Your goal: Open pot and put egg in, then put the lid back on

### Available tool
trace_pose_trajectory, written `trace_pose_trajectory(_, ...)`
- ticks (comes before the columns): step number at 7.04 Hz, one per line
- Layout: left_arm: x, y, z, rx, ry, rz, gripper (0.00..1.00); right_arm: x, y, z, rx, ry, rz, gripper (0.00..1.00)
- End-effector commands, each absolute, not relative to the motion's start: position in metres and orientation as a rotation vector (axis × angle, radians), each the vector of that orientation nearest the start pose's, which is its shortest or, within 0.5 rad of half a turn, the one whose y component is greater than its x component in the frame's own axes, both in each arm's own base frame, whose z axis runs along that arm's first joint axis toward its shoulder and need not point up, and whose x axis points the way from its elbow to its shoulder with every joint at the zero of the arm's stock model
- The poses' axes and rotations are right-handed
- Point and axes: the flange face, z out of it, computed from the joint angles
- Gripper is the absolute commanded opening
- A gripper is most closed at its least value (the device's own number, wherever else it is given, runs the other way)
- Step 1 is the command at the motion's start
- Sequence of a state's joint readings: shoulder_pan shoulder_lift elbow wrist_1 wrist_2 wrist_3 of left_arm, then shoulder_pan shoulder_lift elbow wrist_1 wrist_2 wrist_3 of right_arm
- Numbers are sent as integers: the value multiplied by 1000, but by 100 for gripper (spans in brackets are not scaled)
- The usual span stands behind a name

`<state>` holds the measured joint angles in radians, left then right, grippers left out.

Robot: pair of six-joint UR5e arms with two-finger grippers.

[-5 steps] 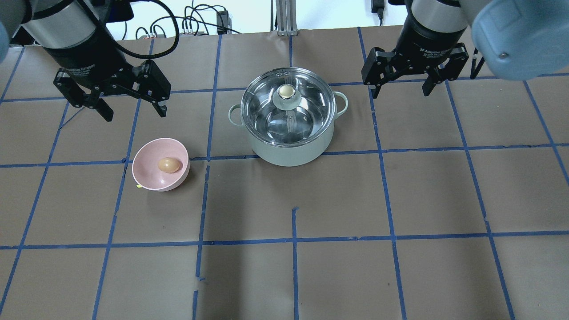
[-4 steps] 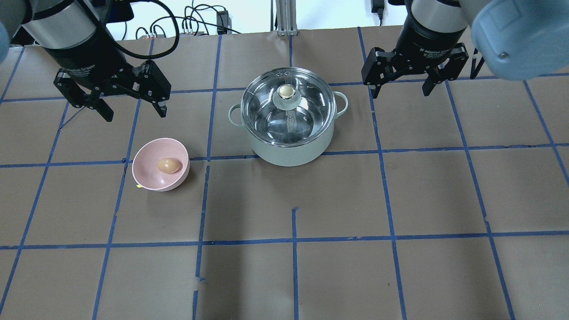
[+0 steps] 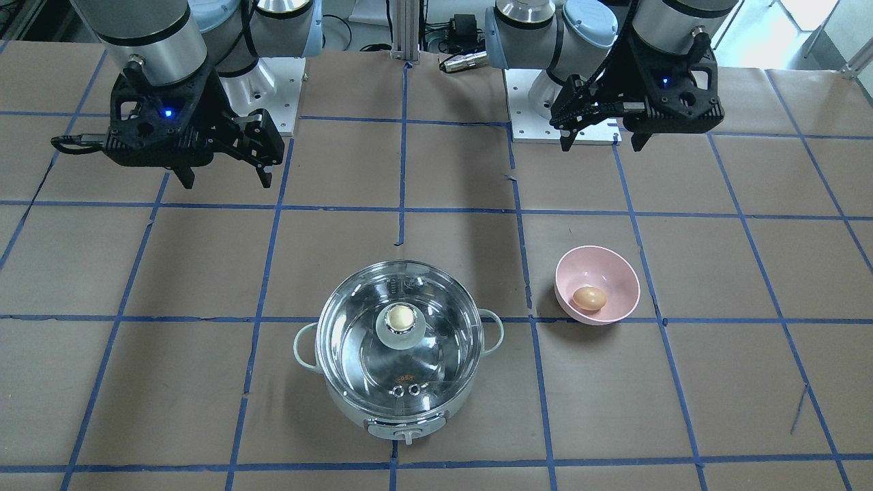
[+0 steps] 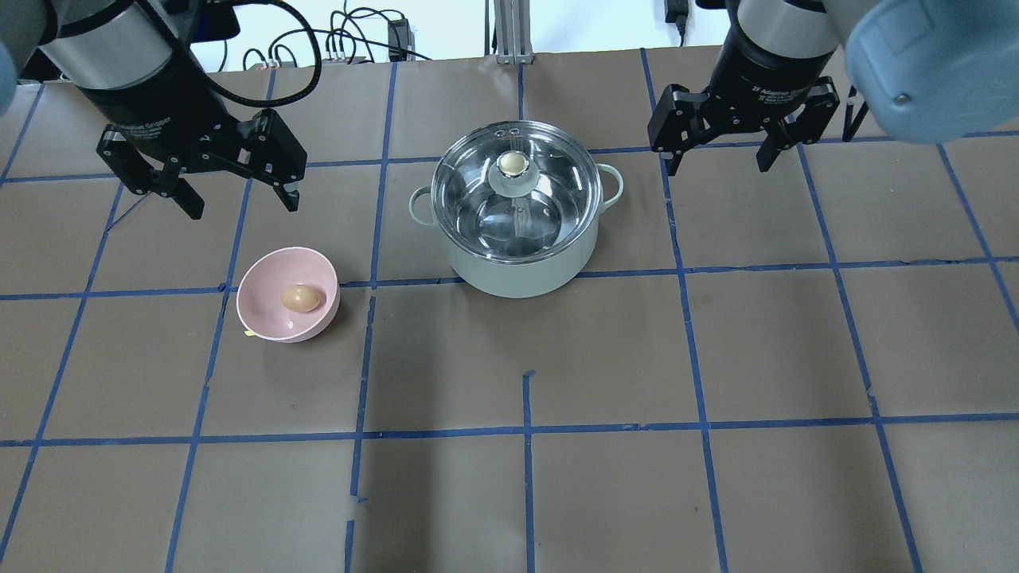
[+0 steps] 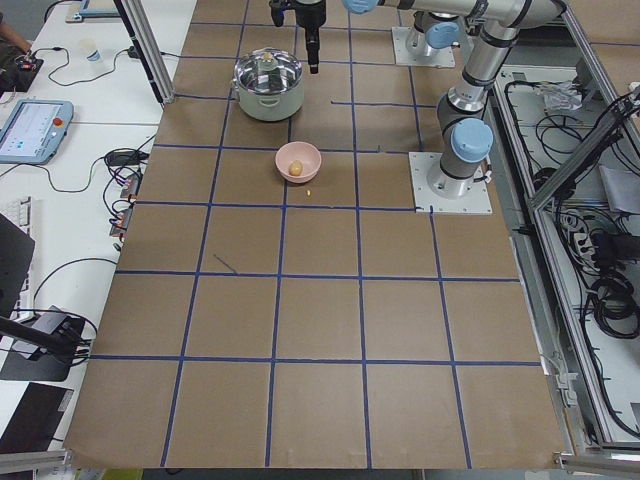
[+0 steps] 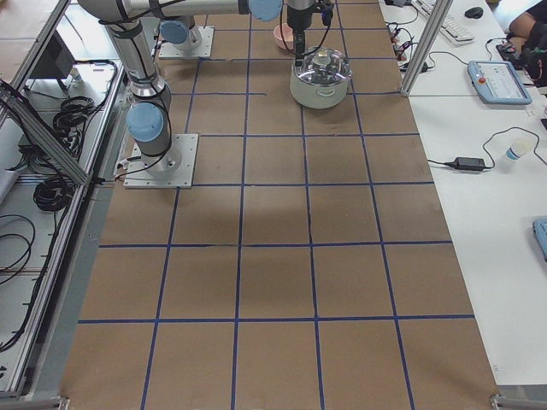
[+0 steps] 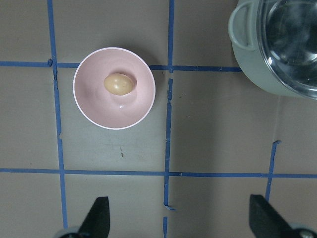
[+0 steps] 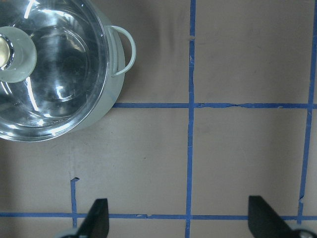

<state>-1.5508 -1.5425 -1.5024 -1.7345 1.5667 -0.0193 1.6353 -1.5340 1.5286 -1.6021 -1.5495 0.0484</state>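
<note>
Brown paper taped into blue squares covers our worktop point(image 4: 605, 358). We see the left tool point(image 4: 243, 208) spread wide and empty, apart from the pink bowl point(image 4: 263, 278) cradling the egg point(image 4: 301, 298). The right tool point(image 4: 719, 169), equally spread, hangs beside the pot point(image 4: 517, 274), whose lid point(image 4: 549, 207) sits on. Since a moment ago, the left tool has barely shifted.

Table point(image 4: 764, 350): brown paper, blue tape grid all over. Centre of the overhead view: pot point(image 4: 517, 274), pale green body, shiny steel inside. Lid point(image 4: 470, 199) was clear glass, knob point(image 4: 513, 164) cream. Lower left: pink bowl point(image 4: 275, 322), tan-brown egg point(image 4: 302, 298). Left gripper point(image 4: 243, 207) and right gripper point(image 4: 719, 169) were black.
</note>
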Motion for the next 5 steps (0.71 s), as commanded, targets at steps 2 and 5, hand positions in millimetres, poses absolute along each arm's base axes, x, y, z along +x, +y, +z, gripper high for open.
trace_pose_trajectory(2,-122,-476,521,-72,3140,65,99,172,-504,488,-36,3097,-37,99)
trace_pose_trajectory(5,-112,-508,492,-144,3138,34,100,204,-565,493,-124,3093,-68,100)
